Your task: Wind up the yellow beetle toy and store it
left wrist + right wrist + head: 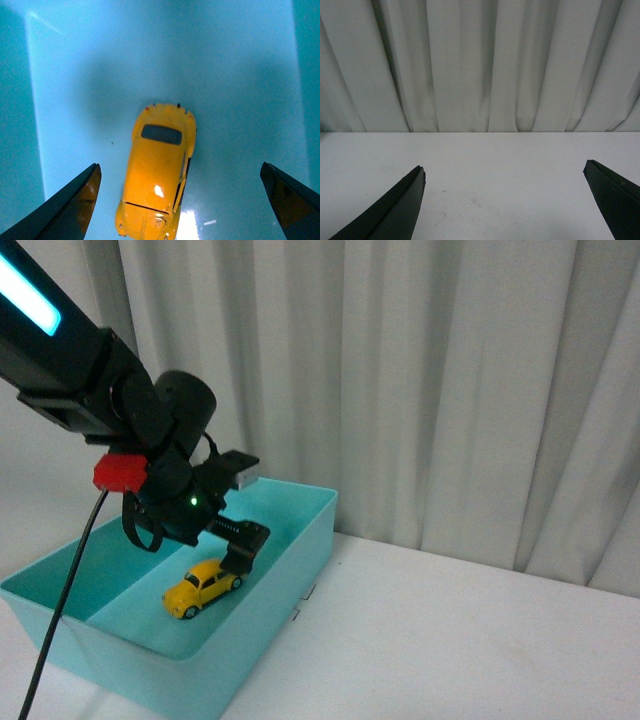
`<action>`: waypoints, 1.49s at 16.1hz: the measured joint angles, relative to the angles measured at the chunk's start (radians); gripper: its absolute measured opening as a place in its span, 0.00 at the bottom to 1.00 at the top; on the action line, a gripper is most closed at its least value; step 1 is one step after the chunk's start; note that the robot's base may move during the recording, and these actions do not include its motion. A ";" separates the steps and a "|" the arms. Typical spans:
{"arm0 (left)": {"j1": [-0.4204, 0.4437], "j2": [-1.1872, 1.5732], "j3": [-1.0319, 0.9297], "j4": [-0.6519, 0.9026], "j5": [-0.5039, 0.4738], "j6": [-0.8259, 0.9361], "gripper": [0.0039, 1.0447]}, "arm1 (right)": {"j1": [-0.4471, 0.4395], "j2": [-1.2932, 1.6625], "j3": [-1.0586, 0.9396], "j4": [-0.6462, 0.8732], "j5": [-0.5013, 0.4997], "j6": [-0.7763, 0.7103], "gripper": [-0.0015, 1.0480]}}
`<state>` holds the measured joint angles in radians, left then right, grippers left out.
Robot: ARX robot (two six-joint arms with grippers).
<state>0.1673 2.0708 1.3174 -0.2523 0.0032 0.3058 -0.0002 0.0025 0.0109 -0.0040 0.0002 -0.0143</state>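
I've got the small, rounded bright yellow beetle toy [203, 587] on its wheels on the floor of the light turquoise plastic bin [300, 562], toward the bin's near end. My left gripper [243, 510] hovers inside the bin just above the car, fingers spread wide, holding nothing. My right gripper [504, 172] is over the white tabletop [485, 150], fingers wide apart too.

My left arm [90, 370] is matt black, with a cyan light strip [25, 290] at upper left, a red block [120, 472] at the wrist, what looks like a tiny green lamp [192, 502], and a black cable [58, 610] at lower left. My fingers [65, 210] are black wedges.
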 joint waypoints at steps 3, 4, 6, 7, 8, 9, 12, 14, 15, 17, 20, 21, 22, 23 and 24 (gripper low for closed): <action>0.007 -0.172 -0.061 0.096 0.080 -0.015 0.94 | 0.000 0.000 0.000 0.000 0.000 0.000 0.94; 0.011 -0.244 -0.091 0.123 0.106 -0.021 0.94 | 0.000 0.000 0.000 0.000 0.000 0.000 0.94; 0.035 -0.449 -0.217 0.179 0.190 -0.039 0.94 | 0.000 0.000 0.000 0.000 0.000 0.000 0.94; 0.053 -0.554 -0.279 0.164 0.220 -0.045 0.94 | 0.000 0.000 0.000 0.000 0.000 0.000 0.94; 0.067 -0.633 -0.314 0.145 0.238 -0.045 0.94 | 0.000 0.000 0.000 0.000 0.000 0.000 0.94; 0.073 -0.700 -0.374 0.282 0.242 -0.071 0.90 | 0.000 0.000 0.000 0.000 0.000 0.000 0.94; 0.027 -0.999 -0.705 0.768 0.195 -0.254 0.58 | 0.000 0.000 0.000 0.000 0.000 0.000 0.94; -0.010 -1.037 -0.855 0.825 0.163 -0.282 0.37 | 0.000 0.000 0.000 0.000 0.000 0.000 0.94; -0.023 -1.056 -0.921 0.830 0.145 -0.287 0.26 | 0.000 0.000 0.000 0.000 0.000 0.000 0.94; -0.044 -1.128 -0.993 0.861 0.117 -0.299 0.07 | 0.000 0.000 0.000 0.000 0.000 0.000 0.94; -0.073 -1.213 -1.067 0.873 0.095 -0.302 0.01 | 0.000 0.000 0.000 0.000 -0.001 0.000 0.94; -0.081 -1.228 -1.095 0.866 0.088 -0.302 0.01 | 0.000 0.000 0.000 0.000 0.001 0.000 0.94; -0.095 -1.258 -1.130 0.854 0.074 -0.302 0.01 | 0.000 0.000 0.000 0.000 0.000 0.000 0.94; -0.117 -1.277 -1.142 0.850 0.035 -0.302 0.01 | 0.000 0.000 0.000 0.000 0.000 0.000 0.94; -0.134 -1.287 -1.147 0.850 0.015 -0.303 0.01 | 0.000 0.000 0.000 0.000 0.000 0.000 0.94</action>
<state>0.0338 0.7841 0.1703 0.5972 0.0181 0.0029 -0.0002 0.0025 0.0109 -0.0040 0.0002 -0.0143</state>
